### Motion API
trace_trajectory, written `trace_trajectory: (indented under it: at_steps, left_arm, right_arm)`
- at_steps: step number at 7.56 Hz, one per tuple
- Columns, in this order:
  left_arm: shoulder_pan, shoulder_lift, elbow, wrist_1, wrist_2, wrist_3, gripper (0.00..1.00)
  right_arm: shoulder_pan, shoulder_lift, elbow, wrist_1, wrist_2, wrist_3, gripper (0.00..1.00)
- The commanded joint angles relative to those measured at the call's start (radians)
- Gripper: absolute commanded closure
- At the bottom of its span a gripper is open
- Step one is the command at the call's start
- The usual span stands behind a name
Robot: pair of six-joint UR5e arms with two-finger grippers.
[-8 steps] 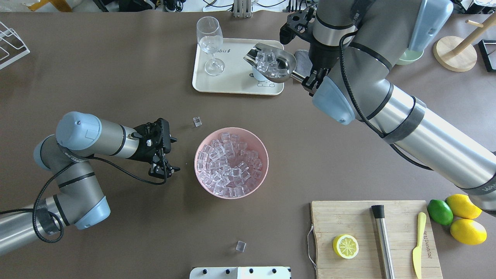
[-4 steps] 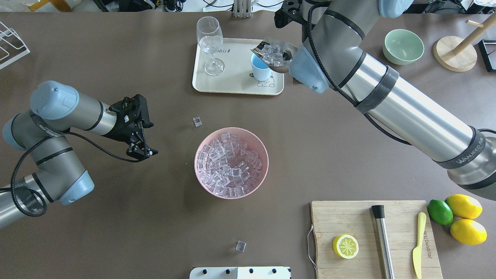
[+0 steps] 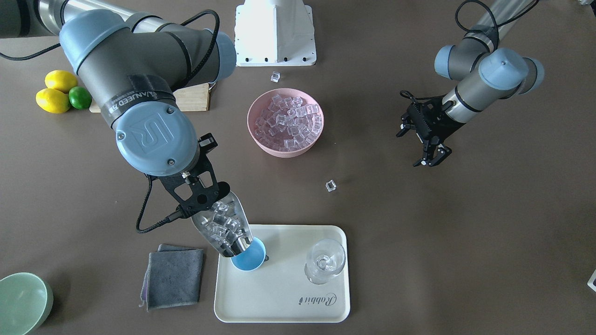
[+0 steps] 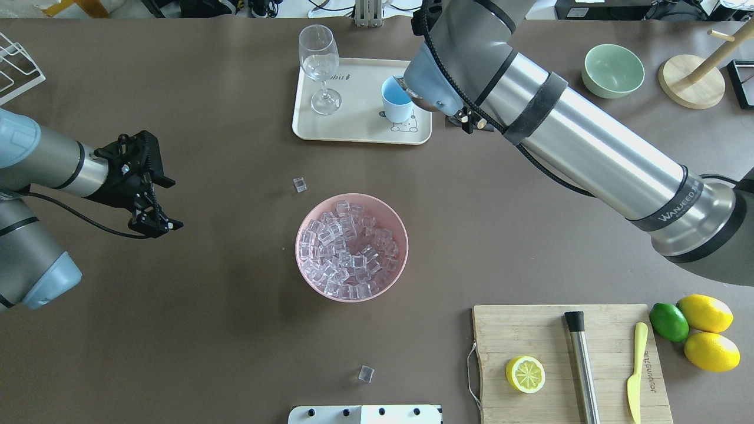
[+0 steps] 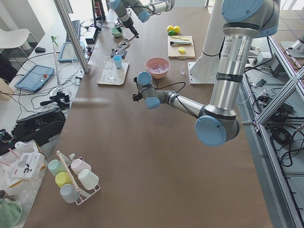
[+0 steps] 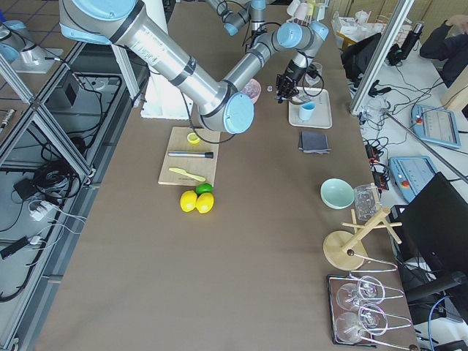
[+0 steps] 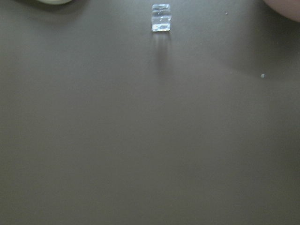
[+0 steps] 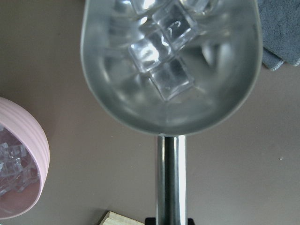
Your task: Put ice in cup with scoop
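Right tool [image 3: 200, 199] clamped on scoop [image 8: 140, 112] handle; scoop tilted, lip at cup [image 3: 250, 261] rim, ice [image 8: 172, 28] inside. Left tool [image 3: 432, 159] parted, empty, well apart from cup.

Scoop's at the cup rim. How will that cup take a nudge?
Likely slides or tips easily: the cup looks small, light and empty. The tray looks smooth, offering little grip. The scoop carries ice, so a bump may push hard.
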Motion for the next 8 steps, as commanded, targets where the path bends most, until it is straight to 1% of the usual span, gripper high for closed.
trace_trajectory:
  at_steps: [1, 2, 3, 4, 5, 6, 8]
  left_arm:
    - [-0.135, 0.087, -0.016, 0.057, -0.057, 0.118, 0.01]
    - [-0.192, 0.115, -0.013, 0.087, -0.086, 0.187, 0.01]
    - [-0.246, 0.127, -0.014, 0.148, -0.103, 0.262, 0.01]
    - [-0.298, 0.141, -0.011, 0.223, -0.12, 0.366, 0.01]
    - [-0.379, 0.15, -0.01, 0.315, -0.12, 0.481, 0.01]
    - [-0.445, 0.168, -0.01, 0.407, -0.12, 0.534, 0.02]
    - [-0.51, 0.178, 0.001, 0.497, -0.117, 0.543, 0.01]
  right_arm:
    - [0.0, 0.094, -0.101, -0.087, -0.007, 0.003, 1.0]
    - [0.0, 0.107, -0.117, -0.104, -0.011, 0.003, 1.0]
    - [0.0, 0.108, -0.117, -0.127, -0.018, 0.002, 1.0]
    - [-0.001, 0.108, -0.12, -0.149, -0.03, 0.002, 1.0]
    - [-0.001, 0.109, -0.123, -0.166, -0.031, 0.002, 1.0]
    - [-0.003, 0.114, -0.123, -0.169, -0.031, 0.002, 1.0]
    - [-0.006, 0.124, -0.121, -0.193, -0.03, 0.002, 1.0]
